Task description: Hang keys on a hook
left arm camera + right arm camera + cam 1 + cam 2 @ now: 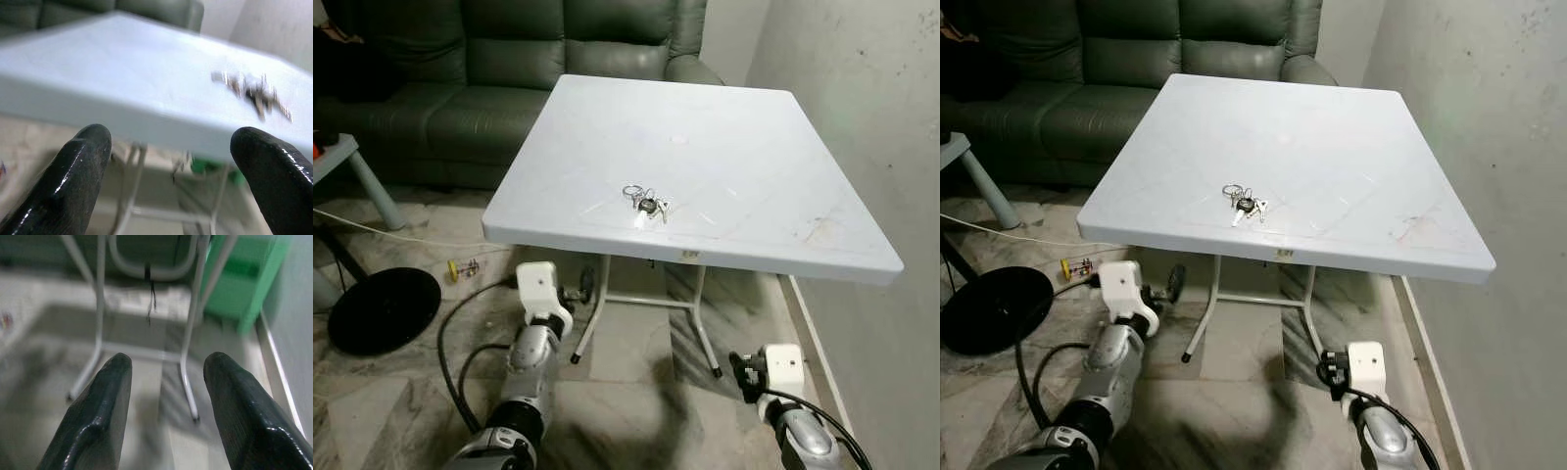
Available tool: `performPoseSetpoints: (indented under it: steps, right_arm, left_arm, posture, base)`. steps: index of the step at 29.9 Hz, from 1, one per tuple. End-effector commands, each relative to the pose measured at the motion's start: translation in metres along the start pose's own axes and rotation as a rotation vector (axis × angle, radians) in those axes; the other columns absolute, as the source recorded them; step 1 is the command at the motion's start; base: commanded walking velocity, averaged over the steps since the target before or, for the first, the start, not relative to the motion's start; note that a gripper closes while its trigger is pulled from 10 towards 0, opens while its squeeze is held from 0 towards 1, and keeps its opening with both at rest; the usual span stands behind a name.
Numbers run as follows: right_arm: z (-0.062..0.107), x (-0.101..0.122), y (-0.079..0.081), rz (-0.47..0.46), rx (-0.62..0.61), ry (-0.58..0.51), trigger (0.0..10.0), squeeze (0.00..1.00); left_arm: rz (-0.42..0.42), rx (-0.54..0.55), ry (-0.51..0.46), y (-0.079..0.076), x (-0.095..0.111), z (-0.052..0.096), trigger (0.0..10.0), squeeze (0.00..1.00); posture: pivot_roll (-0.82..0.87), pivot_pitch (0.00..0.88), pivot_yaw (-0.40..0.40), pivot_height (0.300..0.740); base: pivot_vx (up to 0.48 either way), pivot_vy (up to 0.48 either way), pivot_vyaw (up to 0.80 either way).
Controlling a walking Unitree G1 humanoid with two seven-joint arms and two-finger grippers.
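Note:
A bunch of keys (644, 203) on a metal ring lies on the white square table (724, 147), near its front edge. My left gripper (171, 147) is open, at about tabletop height in front of the table's front edge and left of the keys; the left wrist view looks across the tabletop at the blurred keys (252, 90). My right gripper (168, 377) is open low down at the right, over the floor, facing the table's white legs (188, 357). Neither gripper holds anything.
A dark green sofa (509, 69) stands behind the table. A white wall (862, 117) runs close along the table's right side. On the floor at the left are a black round base (382, 308), cables and a grey side table (337, 162). A green box (244, 279) sits under the table.

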State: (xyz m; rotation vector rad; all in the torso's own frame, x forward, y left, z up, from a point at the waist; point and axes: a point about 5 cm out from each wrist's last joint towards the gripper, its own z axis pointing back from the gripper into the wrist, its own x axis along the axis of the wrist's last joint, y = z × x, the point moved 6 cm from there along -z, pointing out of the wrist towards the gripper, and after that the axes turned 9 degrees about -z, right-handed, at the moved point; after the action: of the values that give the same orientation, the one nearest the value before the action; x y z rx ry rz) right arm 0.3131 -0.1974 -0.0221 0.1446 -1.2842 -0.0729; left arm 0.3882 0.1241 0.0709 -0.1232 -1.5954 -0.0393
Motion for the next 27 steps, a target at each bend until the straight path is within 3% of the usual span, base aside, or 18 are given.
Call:
performPoseSetpoints:
  steps: [1, 9, 10, 15, 17, 18, 27]
  right_arm:
    - [-0.003, 0.025, 0.002, -0.03, 0.001, -0.104, 10.0, 0.0]
    - [-0.001, 0.067, 0.02, -0.045, 0.064, -0.255, 10.0, 0.0]
    - [0.004, 0.084, 0.03, -0.052, 0.098, -0.305, 10.0, 0.0]
    - [0.013, 0.117, 0.052, -0.07, 0.168, -0.38, 10.0, 0.0]
    - [0.013, 0.117, 0.052, -0.07, 0.168, -0.38, 10.0, 0.0]
    - [0.016, 0.129, 0.063, -0.072, 0.205, -0.408, 10.0, 0.0]
    - [0.026, 0.152, 0.087, -0.035, 0.283, -0.429, 10.0, 0.0]
  left_arm:
    - [0.009, 0.03, -0.027, 0.012, 0.008, 0.001, 10.0, 0.0]
    - [-0.023, 0.065, -0.114, 0.03, 0.034, 0.007, 10.0, 0.0]
    - [-0.028, 0.053, -0.148, 0.031, 0.048, 0.011, 10.0, 0.0]
    - [-0.011, -0.001, -0.171, 0.022, 0.068, 0.017, 10.0, 0.0]
    - [-0.011, -0.001, -0.171, 0.022, 0.068, 0.017, 10.0, 0.0]
    - [0.008, -0.023, -0.164, 0.016, 0.069, 0.02, 10.0, 0.0]
    - [0.054, -0.044, -0.123, 0.007, 0.075, 0.032, 10.0, 0.0]
  posture:
    - [-0.06, 0.0, -0.039, 0.74]
    - [-0.07, 0.0, -0.036, 0.74]
    - [-0.06, 0.0, -0.04, 0.74]
    - [-0.06, 0.0, -0.042, 0.74]
    - [-0.06, 0.0, -0.042, 0.74]
    - [-0.06, 0.0, -0.043, 0.74]
    - [-0.05, 0.0, -0.045, 0.74]
  base:
    - [0.0, 0.0, 0.0]
    - [0.0, 0.0, 0.0]
    - [0.0, 0.0, 0.0]
    - [0.0, 0.0, 0.0]
    - [0.0, 0.0, 0.0]
    - [0.0, 0.0, 0.0]
    - [0.0, 0.0, 0.0]
